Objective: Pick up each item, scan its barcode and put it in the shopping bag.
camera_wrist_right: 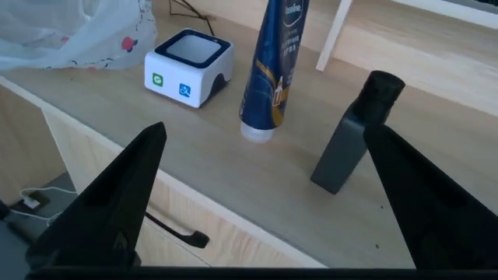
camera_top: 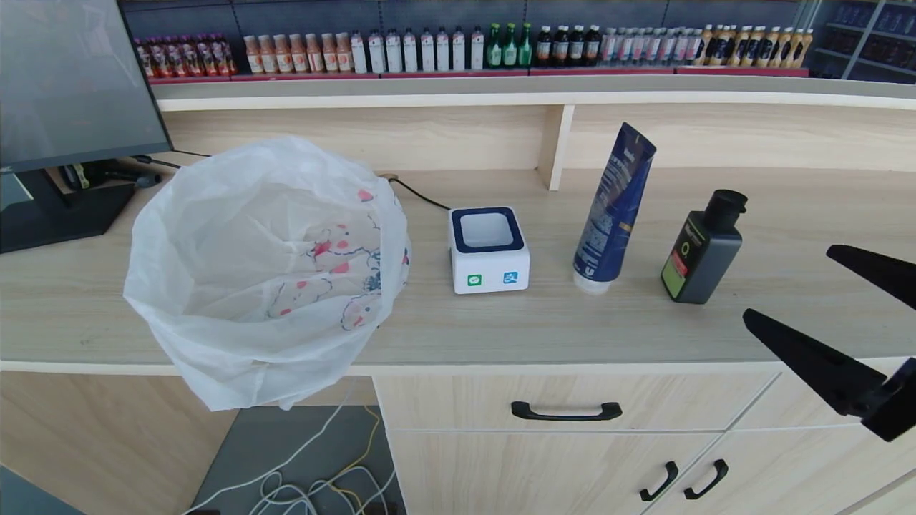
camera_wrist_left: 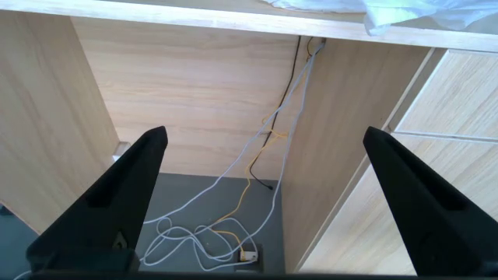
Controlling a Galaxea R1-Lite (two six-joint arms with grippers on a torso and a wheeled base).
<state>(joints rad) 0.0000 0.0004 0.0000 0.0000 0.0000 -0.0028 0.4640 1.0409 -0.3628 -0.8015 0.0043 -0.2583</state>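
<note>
Jaws gaped, empty, on the right gripper [camera_top: 787, 282] off the tabletop's [camera_top: 501, 322] front edge and the left gripper [camera_wrist_left: 264, 132] below it; blue tube [camera_top: 612, 207] and dark bottle [camera_top: 703, 250] stood right of the scanner [camera_top: 489, 250], while the shopping bag [camera_top: 265, 265] overhung the front edge at left

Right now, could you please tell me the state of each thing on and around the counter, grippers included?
Shopping bag: open, on the counter, nothing seen inside.
Scanner: on the counter, window facing up.
Blue tube: upright on its cap, not yet picked up.
Dark bottle: upright, cap on.
Left gripper: open, holding nothing.
Right gripper: open, holding nothing.
Drawer: shut.
</note>
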